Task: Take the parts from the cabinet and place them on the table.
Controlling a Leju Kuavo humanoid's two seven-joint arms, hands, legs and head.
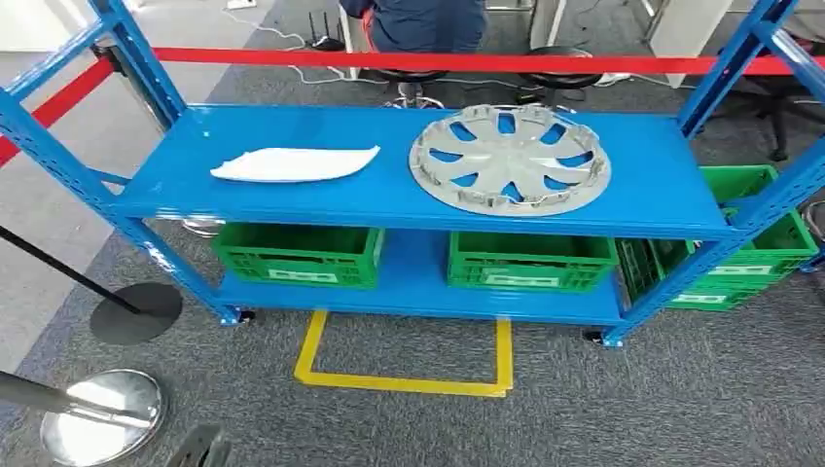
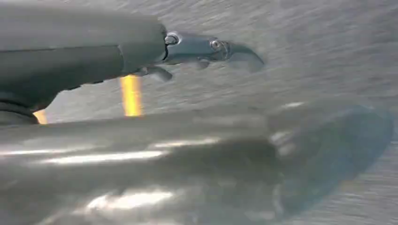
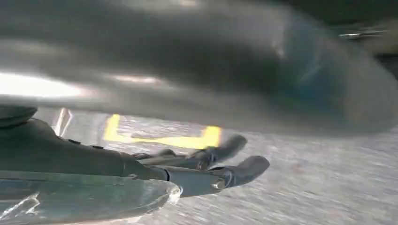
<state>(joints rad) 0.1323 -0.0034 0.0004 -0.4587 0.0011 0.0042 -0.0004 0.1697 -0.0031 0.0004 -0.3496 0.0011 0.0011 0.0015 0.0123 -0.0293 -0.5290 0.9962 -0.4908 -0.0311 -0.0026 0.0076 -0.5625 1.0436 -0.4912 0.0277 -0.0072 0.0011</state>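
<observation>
Fingers of both hands hang released, grasping nothing; far ahead, hubcap and white panel wait on the shelf.

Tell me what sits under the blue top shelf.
Under the top shelf, two green crates stand on the lower shelf. The shelf above covers their insides, so their contents cannot be seen.
</observation>
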